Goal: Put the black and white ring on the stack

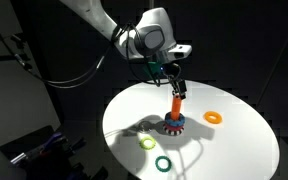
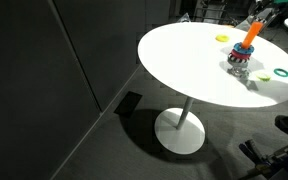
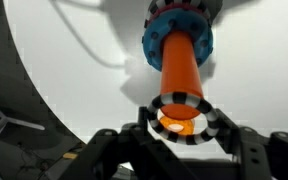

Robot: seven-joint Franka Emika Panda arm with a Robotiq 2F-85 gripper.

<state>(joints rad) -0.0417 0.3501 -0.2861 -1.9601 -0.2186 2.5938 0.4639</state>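
I seem to work in a lab: dark panelled walls (image 2: 64, 50), a round white pedestal table (image 2: 184, 60), equipment (image 2: 279, 155) crowding the grey floor (image 2: 104, 140).

Striped black and white ring (image 3: 182, 101); stack (image 3: 179, 60) orange, blue, red.

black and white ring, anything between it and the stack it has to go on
Nothing visible. The black and white ring, held in the fingers, sits at the top of the stack, whose orange peg is bare above the lower rings.
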